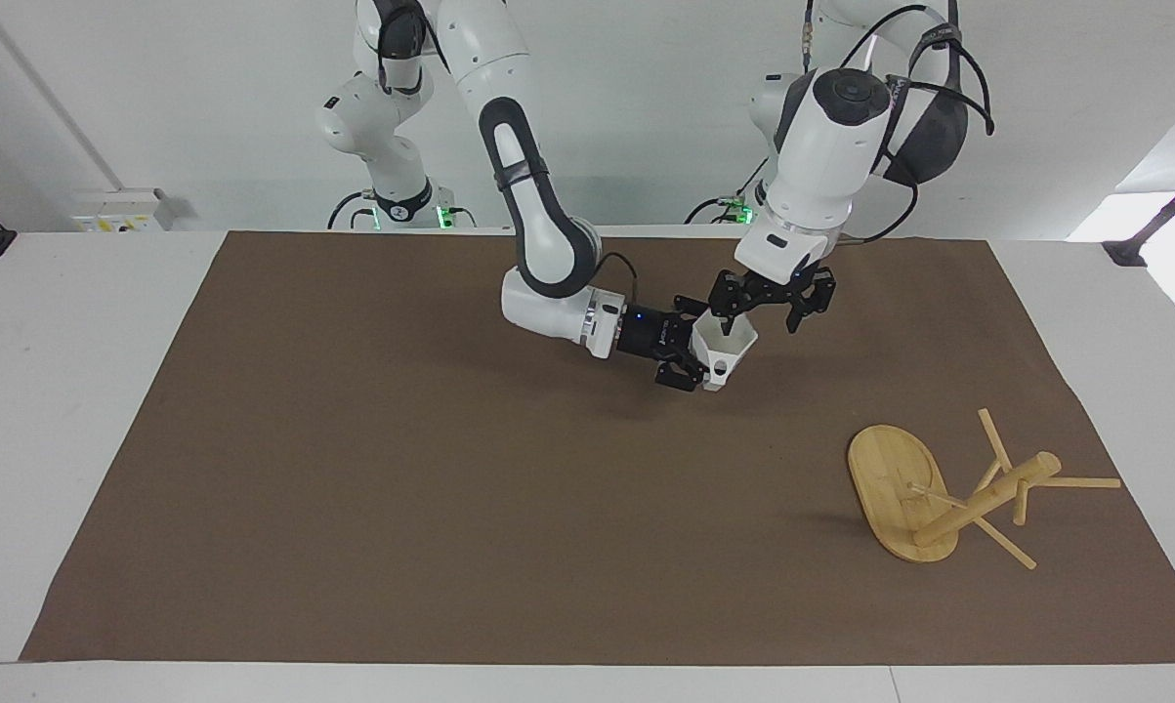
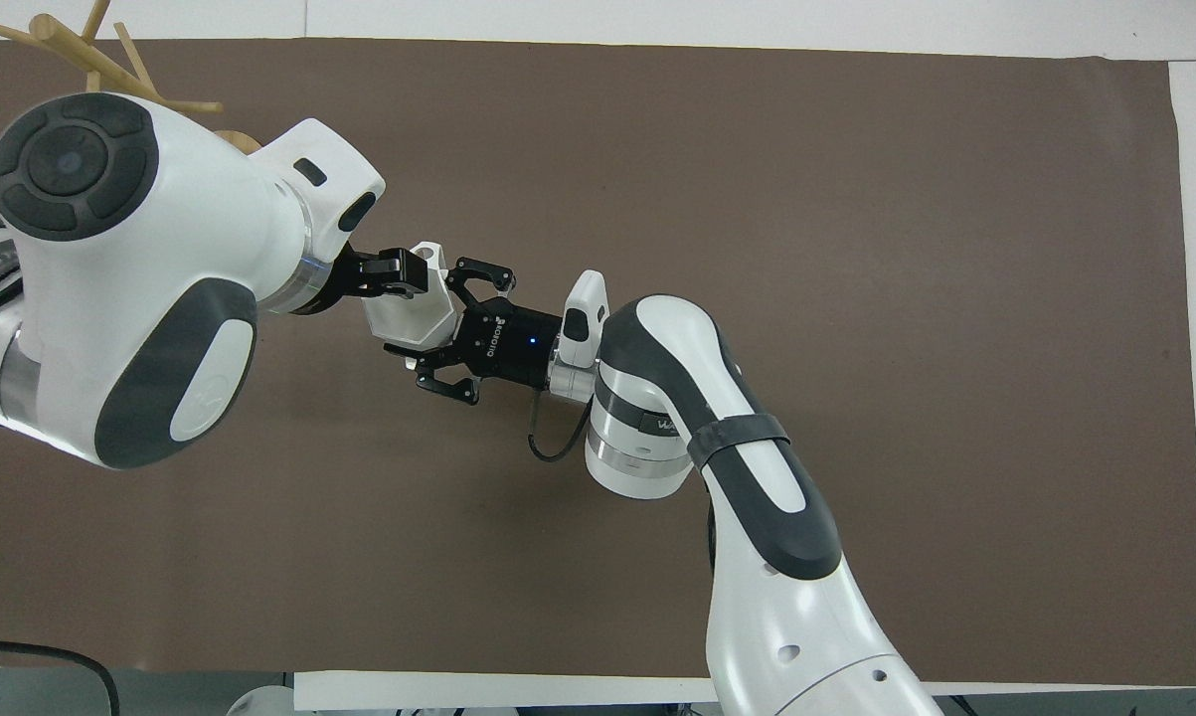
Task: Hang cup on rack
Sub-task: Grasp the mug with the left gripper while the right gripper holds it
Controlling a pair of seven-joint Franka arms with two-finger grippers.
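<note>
The white faceted cup [image 1: 728,342] is held above the brown mat with its mouth turned toward the left arm's end; it also shows in the overhead view [image 2: 409,316]. My right gripper [image 1: 692,355] [image 2: 427,336] is shut on the cup's tapered body. My left gripper [image 1: 758,320] [image 2: 391,274] is open right at the cup's rim, one finger over the mouth. The bamboo rack [image 1: 895,483] stands on the mat toward the left arm's end, farther from the robots than the cup. In the overhead view only its pegs [image 2: 110,75], post and a sliver of its base show past the left arm.
The brown mat [image 1: 353,488] covers most of the white table [image 1: 60,391]. The left arm's big white elbow [image 2: 130,268] hides most of the rack's base in the overhead view.
</note>
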